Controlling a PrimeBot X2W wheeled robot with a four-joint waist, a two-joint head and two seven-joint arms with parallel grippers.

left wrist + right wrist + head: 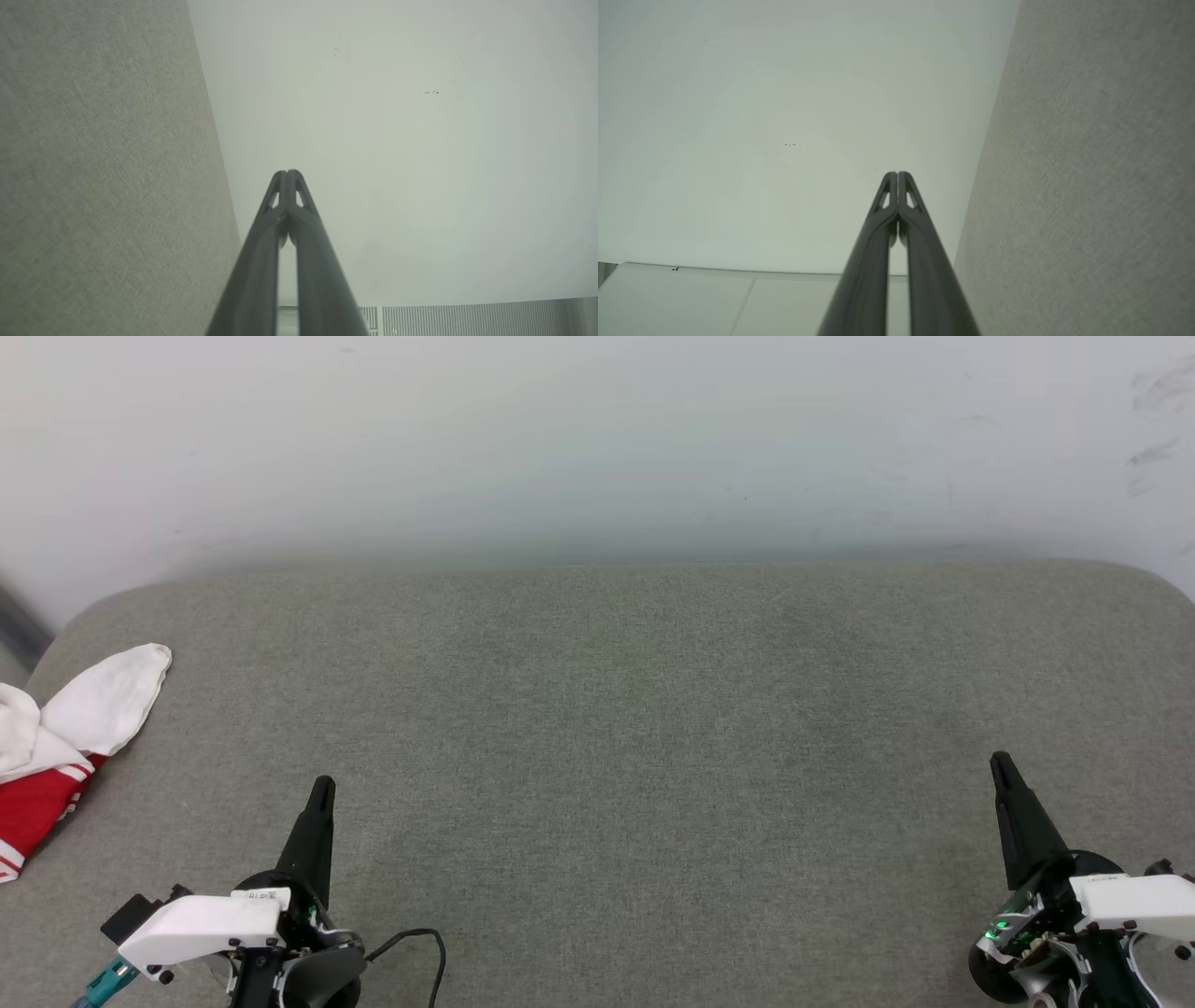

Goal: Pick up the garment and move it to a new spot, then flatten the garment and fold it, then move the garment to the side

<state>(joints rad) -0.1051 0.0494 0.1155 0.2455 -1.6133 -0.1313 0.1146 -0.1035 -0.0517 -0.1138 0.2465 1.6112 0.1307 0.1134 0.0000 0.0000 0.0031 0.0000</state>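
Near the front edge of the grey woven upholstered surface point(597, 709), your left gripper point(322, 784) and right gripper point(1001, 762) each had both long dark fingers pressed together, empty. Farther back, the crumpled red-and-white soft jersey garment point(79, 719) lay at the surface's left edge.

The garment point(56, 756) lies bunched at the left edge of the grey padded surface point(616, 709), its white sleeve pointing far. Near, well apart, the left gripper point(322, 786) and right gripper point(1000, 762) hover empty, each with its 2 fingers pressed together.
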